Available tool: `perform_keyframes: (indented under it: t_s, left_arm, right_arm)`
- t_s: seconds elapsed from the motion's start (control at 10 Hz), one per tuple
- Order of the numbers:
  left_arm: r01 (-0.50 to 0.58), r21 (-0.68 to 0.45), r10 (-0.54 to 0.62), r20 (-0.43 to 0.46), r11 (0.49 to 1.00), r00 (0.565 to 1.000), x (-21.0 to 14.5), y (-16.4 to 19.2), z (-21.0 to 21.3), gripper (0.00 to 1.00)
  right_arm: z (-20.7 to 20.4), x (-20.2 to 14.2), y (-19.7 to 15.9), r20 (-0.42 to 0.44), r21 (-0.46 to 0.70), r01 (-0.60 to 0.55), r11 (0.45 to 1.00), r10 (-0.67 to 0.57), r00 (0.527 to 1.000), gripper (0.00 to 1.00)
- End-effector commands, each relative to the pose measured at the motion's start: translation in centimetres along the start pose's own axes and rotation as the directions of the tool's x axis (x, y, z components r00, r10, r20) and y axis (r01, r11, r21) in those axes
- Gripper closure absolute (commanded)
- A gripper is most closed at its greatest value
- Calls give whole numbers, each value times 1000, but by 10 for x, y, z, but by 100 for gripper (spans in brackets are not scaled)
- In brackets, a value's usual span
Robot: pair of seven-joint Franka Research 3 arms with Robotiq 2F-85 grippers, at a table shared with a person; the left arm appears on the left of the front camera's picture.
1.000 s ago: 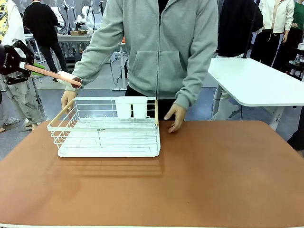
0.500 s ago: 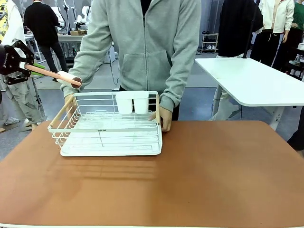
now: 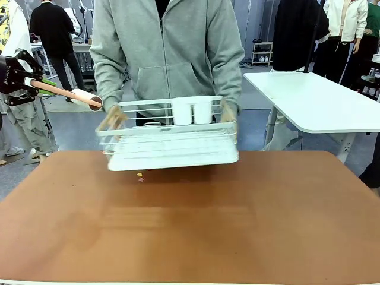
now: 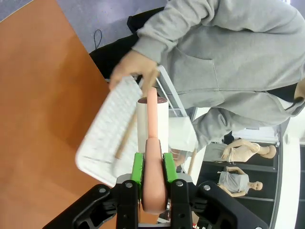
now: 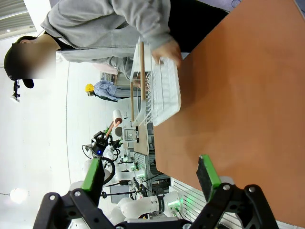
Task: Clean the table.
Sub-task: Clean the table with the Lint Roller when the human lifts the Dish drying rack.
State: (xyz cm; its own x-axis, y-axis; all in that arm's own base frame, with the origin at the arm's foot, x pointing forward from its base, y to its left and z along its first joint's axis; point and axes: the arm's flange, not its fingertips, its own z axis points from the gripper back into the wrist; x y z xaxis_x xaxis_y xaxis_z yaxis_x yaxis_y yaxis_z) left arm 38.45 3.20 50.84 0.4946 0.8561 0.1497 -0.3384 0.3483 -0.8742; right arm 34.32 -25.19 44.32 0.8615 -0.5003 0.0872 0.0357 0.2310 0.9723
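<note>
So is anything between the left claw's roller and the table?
Only the rack, which the person holds up above the table's far edge, beside the roller in the left claw. Nothing visible blocks the nearer tabletop.

A white wire dish rack (image 3: 172,159) holding two white cups (image 3: 182,113) hangs airborne, a white side table (image 3: 320,101) beyond.

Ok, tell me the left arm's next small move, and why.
Probably lower the lint roller toward the small crumbs on the table. The left gripper is shut on the roller's handle, up beyond the table's left side. The person holds the dish rack clear above the table, leaving the crumbs exposed by the table's far edge.
</note>
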Motion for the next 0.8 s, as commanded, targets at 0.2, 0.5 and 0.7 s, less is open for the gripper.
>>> perform_keyframes:
  t_s: [0.2, 0.5, 0.7]
  left_arm:
    - [1, -2, -1, 2, 1000, 1000, 0, -1, 0, 100]
    - [1, -2, -1, 2, 1000, 1000, 0, -1, 0, 100]
    - [1, -2, -1, 2, 1000, 1000, 0, -1, 0, 100]
  right_arm:
    - [-1, -4, 3, 2, 13, -9, 1000, 9, 1000, 0]
    - [-1, -4, 3, 2, 13, -9, 1000, 9, 1000, 0]
    - [-1, -4, 3, 2, 13, -9, 1000, 9, 1000, 0]
